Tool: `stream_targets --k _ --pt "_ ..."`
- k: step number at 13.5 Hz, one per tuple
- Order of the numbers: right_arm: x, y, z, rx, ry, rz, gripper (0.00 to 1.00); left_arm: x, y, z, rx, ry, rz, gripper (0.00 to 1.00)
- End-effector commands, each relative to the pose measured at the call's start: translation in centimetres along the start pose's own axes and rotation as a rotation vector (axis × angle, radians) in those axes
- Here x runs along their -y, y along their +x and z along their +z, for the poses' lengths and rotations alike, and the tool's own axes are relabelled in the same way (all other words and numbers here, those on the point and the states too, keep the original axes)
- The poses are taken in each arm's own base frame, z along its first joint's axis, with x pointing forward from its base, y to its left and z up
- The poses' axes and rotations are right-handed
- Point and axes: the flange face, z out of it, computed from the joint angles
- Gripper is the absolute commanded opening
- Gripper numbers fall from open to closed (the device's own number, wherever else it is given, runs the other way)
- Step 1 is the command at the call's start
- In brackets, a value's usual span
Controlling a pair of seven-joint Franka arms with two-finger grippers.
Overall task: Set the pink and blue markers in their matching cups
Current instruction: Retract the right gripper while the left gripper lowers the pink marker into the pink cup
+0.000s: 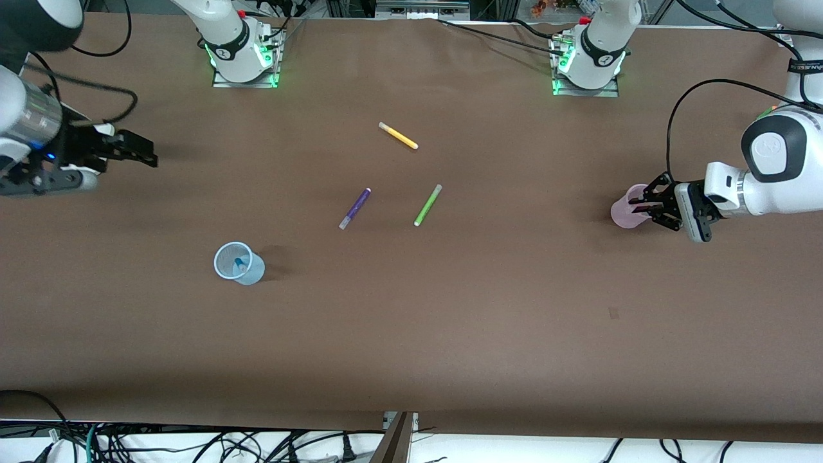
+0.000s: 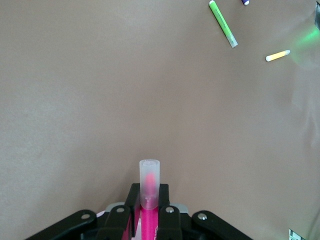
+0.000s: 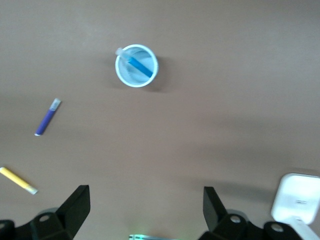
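Our left tool [image 1: 643, 207] is gripping the pink marker [image 2: 149, 186] over the pink cup [image 1: 625, 209]; our right tool [image 1: 138, 152] is moving wide open, holding nothing.

The blue marker [image 3: 138, 65] leans tilted inside the pale blue cup [image 1: 238, 263], which stands upright on the worktop toward the right arm's end, nearer the front camera than the loose pens. The pink marker [image 2: 148, 192] — magenta body, pale translucent cap end foremost — is clamped in the left pincer [image 1: 645, 207], right at the pale pink cup [image 1: 627, 206] toward the left arm's end.
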Motion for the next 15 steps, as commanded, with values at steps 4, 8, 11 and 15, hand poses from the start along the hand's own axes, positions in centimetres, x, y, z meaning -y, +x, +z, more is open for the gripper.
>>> stream_targets --k 4,8,11,15 --pt "-1.1 -3.1 -2.2 -0.041 -0.032 0.032 1.00 -0.1 -0.8 0.1 -0.036 0.004 -0.003 0.00" --pt "-2.2 -2.9 -2.4 0.011 -0.013 0.060 1.00 1.8 -1.7 2.1 -0.114 -0.002 0.042 0.00" --pt "-1.8 -2.7 -2.3 0.015 -0.014 0.052 1.00 2.5 -1.9 2.3 -0.178 -0.002 0.071 0.00" --pt "-0.8 -2.2 -2.3 0.021 -0.023 0.092 1.00 2.7 -2.6 1.7 -0.185 -0.002 0.067 0.00"
